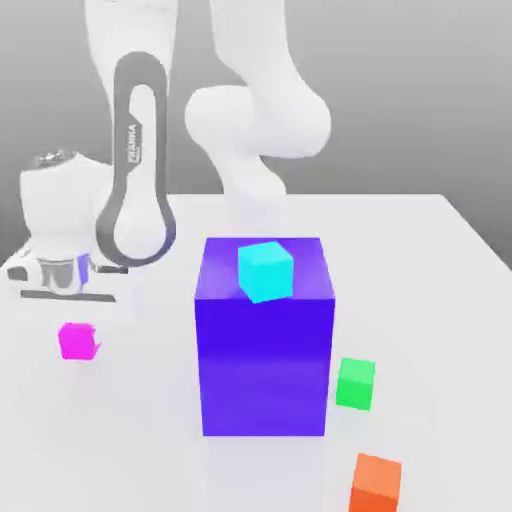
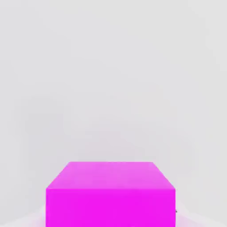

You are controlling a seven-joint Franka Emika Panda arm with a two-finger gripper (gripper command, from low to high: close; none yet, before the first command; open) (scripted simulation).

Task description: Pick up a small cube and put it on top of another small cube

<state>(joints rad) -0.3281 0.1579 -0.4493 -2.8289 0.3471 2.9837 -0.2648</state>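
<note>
Three small cubes share the white table [image 1: 440, 250]: the gripper is clamped on the bright magenta cube [image 1: 77, 341], well apart from the green cube [image 1: 355, 383].

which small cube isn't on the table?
The cyan cube: it sits on top of the big blue cube. The pink, green and orange cubes all rest on the table.

The arm [image 1: 262, 110] is showing smooth white rounded shells, with a dark grey oval band [image 1: 138, 165] bearing small lettering.
</note>
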